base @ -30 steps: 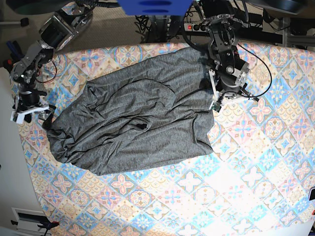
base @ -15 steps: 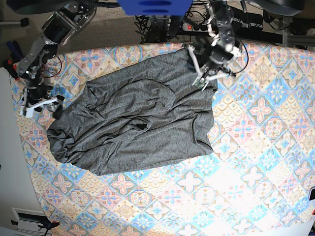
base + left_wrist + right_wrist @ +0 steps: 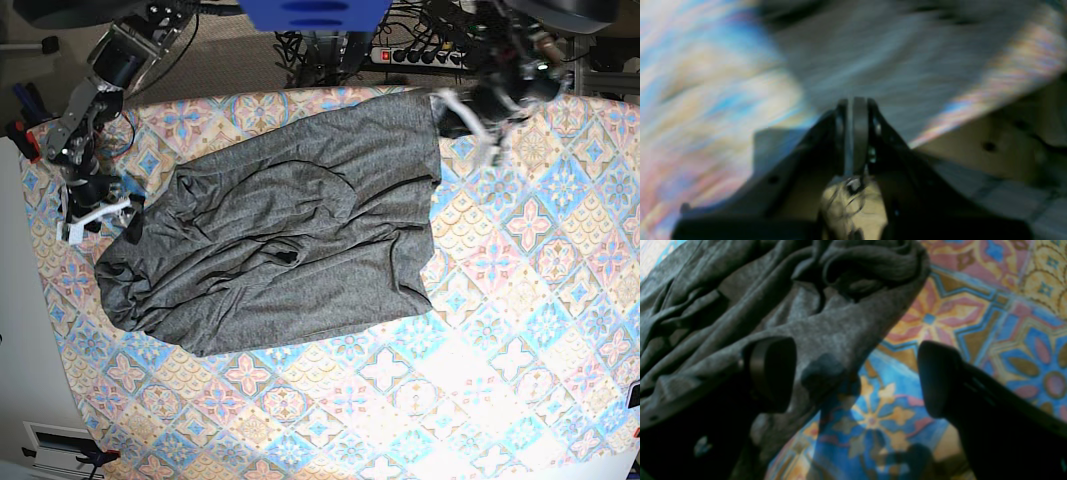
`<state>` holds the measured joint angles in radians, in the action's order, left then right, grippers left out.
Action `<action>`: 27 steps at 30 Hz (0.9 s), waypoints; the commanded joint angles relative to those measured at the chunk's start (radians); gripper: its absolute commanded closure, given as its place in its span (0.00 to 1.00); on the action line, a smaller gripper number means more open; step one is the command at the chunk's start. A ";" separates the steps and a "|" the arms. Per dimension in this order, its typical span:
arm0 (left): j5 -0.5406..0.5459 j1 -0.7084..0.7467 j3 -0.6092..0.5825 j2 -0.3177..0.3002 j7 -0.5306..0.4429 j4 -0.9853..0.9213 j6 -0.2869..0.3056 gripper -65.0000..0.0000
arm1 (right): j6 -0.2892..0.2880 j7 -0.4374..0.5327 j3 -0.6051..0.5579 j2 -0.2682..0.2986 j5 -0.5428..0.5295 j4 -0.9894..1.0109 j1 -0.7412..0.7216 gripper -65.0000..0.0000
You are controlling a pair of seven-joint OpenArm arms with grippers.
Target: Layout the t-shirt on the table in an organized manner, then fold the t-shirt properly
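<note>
In the left wrist view, everything beyond the left gripper (image 3: pixel 853 133) is smeared by motion; its two fingers are pressed flat together with no cloth between them, and ahead of the tips lies a grey blur that I take for the t-shirt (image 3: pixel 880 60), with streaks of the table (image 3: pixel 706 100) cloth to one side.

In the right wrist view, the right gripper (image 3: pixel 857 376) has its fingers spread wide and holds nothing. One finger sits over the shirt's rumpled edge, the other over bare patterned cloth, and a bunched fold lies just beyond the tips.

In the base view, the t-shirt (image 3: pixel 290 235) lies spread but creased between the two grippers. The right gripper (image 3: pixel 100 210) hovers at its bunched end, and the left gripper (image 3: pixel 470 115) sits just off the opposite top corner.

By my judgement, the laying-out is partly done: wrinkles and the gathered end remain to be smoothed, and no fold has begun.
</note>
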<state>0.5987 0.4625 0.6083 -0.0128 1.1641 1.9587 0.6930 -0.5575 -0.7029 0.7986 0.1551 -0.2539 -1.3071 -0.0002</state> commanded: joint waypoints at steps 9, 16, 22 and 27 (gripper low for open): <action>-0.118 0.006 0.108 0.009 -0.019 -0.058 0.005 0.95 | -0.003 0.016 0.005 0.019 -0.012 -0.018 -0.002 0.16; -0.276 0.006 0.083 0.099 -0.089 -0.060 0.005 0.84 | -0.003 0.016 0.005 0.019 -0.012 -0.018 -0.002 0.16; -0.270 0.049 -0.066 0.110 -0.095 -0.055 0.005 0.74 | -0.003 0.016 0.003 0.019 -0.011 -0.018 -0.002 0.16; -0.211 0.057 -0.090 0.110 -0.091 -0.055 0.005 0.74 | -0.003 0.016 0.003 0.021 -0.011 -0.018 -0.002 0.16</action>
<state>0.3893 0.5110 0.5217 0.0975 1.0458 1.8988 0.6956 -0.5568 -0.7097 0.7990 0.1558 -0.2508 -1.3064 0.0120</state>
